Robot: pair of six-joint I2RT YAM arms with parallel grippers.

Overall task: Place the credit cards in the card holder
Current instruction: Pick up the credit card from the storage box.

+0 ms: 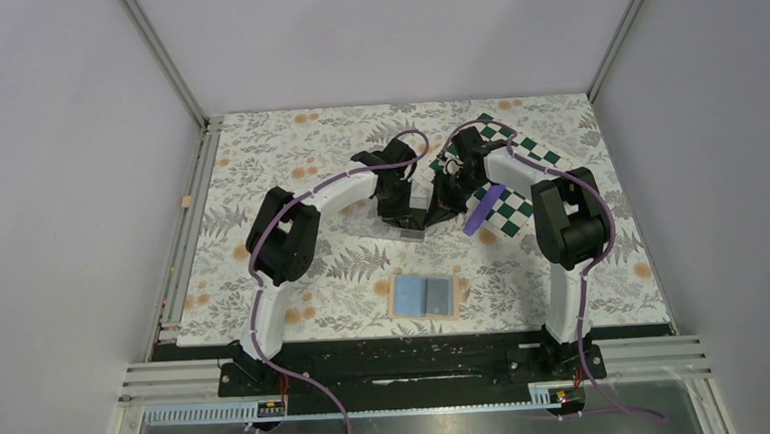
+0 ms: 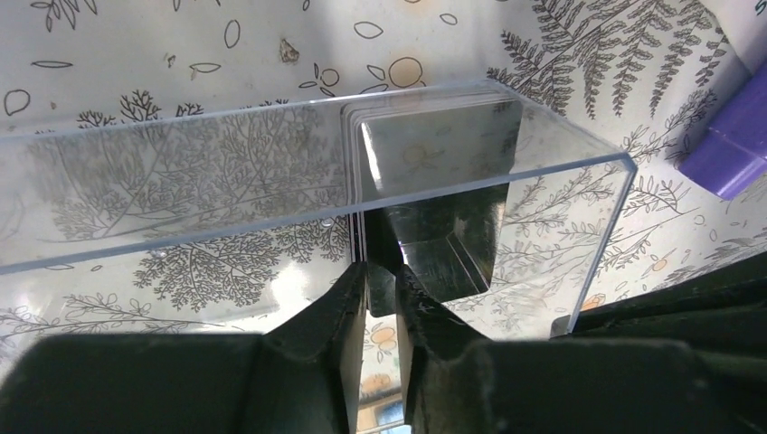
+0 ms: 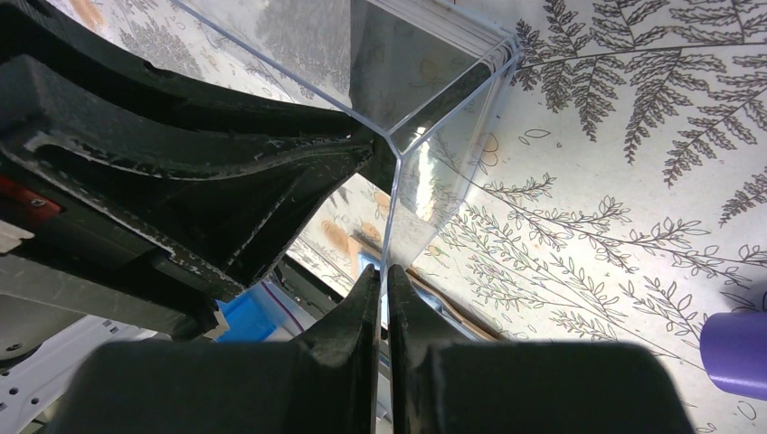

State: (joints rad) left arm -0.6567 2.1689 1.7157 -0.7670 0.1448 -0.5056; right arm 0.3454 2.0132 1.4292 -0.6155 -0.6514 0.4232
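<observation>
1. Across the floral table (image 1: pixel 259 174), only the top view gives the whole layout. The left arm (image 1: pixel 285 244) and right arm (image 1: pixel 566 217) both bend at the elbow and reach inward to the far middle, with their wrists nearly meeting.
2. On the far right there's a checkered mat (image 1: pixel 520 175) under the right arm, with a purple block (image 1: pixel 484 209) on its near edge.
3. The clear box (image 2: pixel 181 181) is pretty much hidden under the claws from above. The wrist cams show it fine, see-through walls standing on the cloth.
4. The card holder (image 1: pixel 425 296) lies open and flat, blue-grey inside facing up. It's at the near middle of the table, well apart from both claws and on the base side of them.
5. The credit cards (image 2: pixel 434 145) are a stack standing on edge inside one end of the clear box. The left wrist cam shows them best.
6. The left gripper (image 2: pixel 382 276) is closing on the near edge of that card stack.
7. The right gripper (image 3: pixel 383 276) has its fingers almost together, clamped on a wall of the clear box.
</observation>
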